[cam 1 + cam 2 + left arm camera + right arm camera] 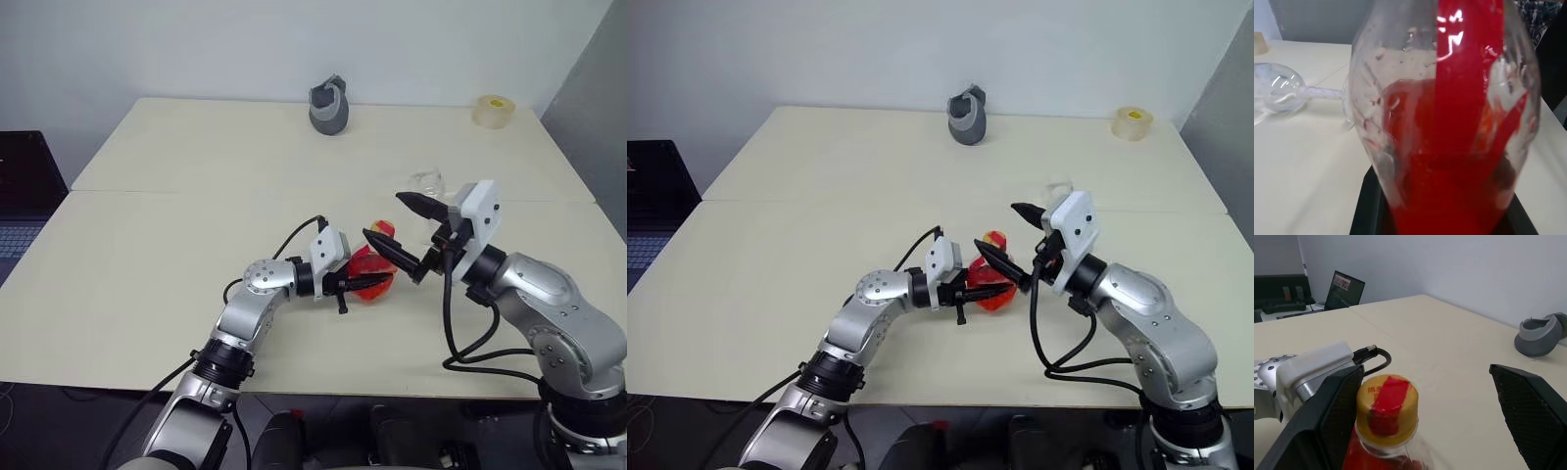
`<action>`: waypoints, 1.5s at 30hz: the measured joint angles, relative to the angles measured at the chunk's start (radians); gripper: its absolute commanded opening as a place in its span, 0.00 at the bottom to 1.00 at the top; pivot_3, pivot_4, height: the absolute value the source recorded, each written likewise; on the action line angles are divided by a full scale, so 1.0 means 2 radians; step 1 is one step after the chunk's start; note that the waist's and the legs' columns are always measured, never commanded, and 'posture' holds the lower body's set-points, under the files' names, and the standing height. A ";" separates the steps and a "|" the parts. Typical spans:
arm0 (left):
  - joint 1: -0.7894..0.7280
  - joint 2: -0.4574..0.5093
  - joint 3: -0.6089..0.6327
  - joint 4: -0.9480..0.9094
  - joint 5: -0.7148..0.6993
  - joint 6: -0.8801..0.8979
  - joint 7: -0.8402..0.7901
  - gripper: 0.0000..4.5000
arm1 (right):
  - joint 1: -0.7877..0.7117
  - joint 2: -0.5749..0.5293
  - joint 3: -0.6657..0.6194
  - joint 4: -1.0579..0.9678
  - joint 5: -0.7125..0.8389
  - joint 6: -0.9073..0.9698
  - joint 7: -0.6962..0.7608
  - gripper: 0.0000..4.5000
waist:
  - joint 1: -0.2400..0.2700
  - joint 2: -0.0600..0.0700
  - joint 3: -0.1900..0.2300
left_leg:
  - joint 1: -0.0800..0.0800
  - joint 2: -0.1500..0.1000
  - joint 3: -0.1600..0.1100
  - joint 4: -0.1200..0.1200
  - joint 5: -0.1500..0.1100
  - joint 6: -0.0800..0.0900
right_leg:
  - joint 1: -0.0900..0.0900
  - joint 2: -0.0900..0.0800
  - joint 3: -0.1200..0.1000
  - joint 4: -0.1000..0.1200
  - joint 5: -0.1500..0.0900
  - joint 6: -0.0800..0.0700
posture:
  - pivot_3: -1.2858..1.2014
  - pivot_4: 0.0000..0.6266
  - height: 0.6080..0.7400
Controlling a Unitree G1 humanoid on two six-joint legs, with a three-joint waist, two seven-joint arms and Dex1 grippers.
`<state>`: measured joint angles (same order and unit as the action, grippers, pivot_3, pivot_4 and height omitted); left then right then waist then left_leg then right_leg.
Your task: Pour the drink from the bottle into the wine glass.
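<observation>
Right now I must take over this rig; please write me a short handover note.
Left gripper: shut on the bottle, holding it just above the table.
Right gripper: open, fingers spread on either side of the cap, not gripping it.
The drink is all in the bottle.
The wine glass lies on its side beyond the right gripper, empty.
Done: bottle picked up.
Left: remove cap, stand the glass up, pour.
</observation>
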<state>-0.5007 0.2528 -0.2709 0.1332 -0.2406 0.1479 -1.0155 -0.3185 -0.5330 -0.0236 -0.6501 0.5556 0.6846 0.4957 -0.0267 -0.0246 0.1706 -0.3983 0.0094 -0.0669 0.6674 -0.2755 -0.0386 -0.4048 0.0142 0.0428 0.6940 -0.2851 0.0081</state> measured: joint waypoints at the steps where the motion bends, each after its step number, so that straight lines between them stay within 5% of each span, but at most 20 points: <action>1: 0.000 0.001 0.000 0.000 0.000 0.000 0.000 0.18 | 0.004 -0.007 -0.004 -0.001 0.003 0.000 0.005 0.97 | 0.000 0.000 0.000 | 0.000 0.000 0.000 0.000 0.000 0.000 | 0.000 0.000 0.000 0.000 0.000 0.000 | 0.52 0.24 1.00; 12: 0.000 0.006 0.002 0.001 0.000 -0.002 -0.002 0.17 | 0.044 -0.069 -0.088 -0.010 0.093 0.041 0.049 0.97 | 0.000 0.000 0.000 | 0.000 0.000 0.000 0.000 0.000 0.000 | 0.000 0.000 0.000 0.000 0.000 0.000 | 0.52 0.24 1.00; 17: -0.001 0.003 0.001 0.001 0.000 -0.003 -0.004 0.17 | 0.021 -0.051 -0.053 -0.044 0.115 0.056 0.025 0.97 | -0.001 0.000 0.000 | 0.001 0.000 0.000 0.000 0.000 0.000 | 0.000 0.000 0.000 0.001 0.000 0.000 | 0.52 0.24 1.00; 24: -0.002 0.003 0.001 0.002 0.000 -0.004 -0.010 0.17 | -0.042 -0.006 0.022 -0.017 0.041 0.041 -0.032 0.97 | -0.001 0.000 0.000 | 0.000 0.000 0.000 0.000 0.000 0.000 | 0.000 0.000 0.000 0.000 0.000 0.000 | 0.52 0.24 1.00; 31: -0.002 0.003 0.001 0.005 0.002 -0.005 -0.009 0.17 | -0.047 -0.005 0.029 0.006 0.008 0.029 -0.032 0.97 | 0.000 0.000 0.000 | 0.000 0.000 0.000 0.000 0.000 0.000 | 0.000 0.000 0.000 0.000 0.000 0.000 | 0.52 0.24 1.00; 45: -0.002 0.005 0.001 0.013 0.003 -0.008 -0.010 0.17 | 0.019 -0.072 -0.067 -0.002 0.074 0.045 0.027 0.97 | 0.000 0.000 0.000 | 0.000 0.000 0.000 0.000 0.000 0.000 | 0.000 0.000 0.000 0.000 0.000 0.000 | 0.52 0.24 1.00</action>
<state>-0.5057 0.2619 -0.2692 0.1587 -0.2340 0.1310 -1.0362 -0.2810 -0.6762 -0.1575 -0.6542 0.7029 0.7744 0.5489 -0.0267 -0.0245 0.1706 -0.3981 0.0094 -0.0666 0.6666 -0.2753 -0.0382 -0.4046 0.0145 0.0430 0.6938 -0.2851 0.0081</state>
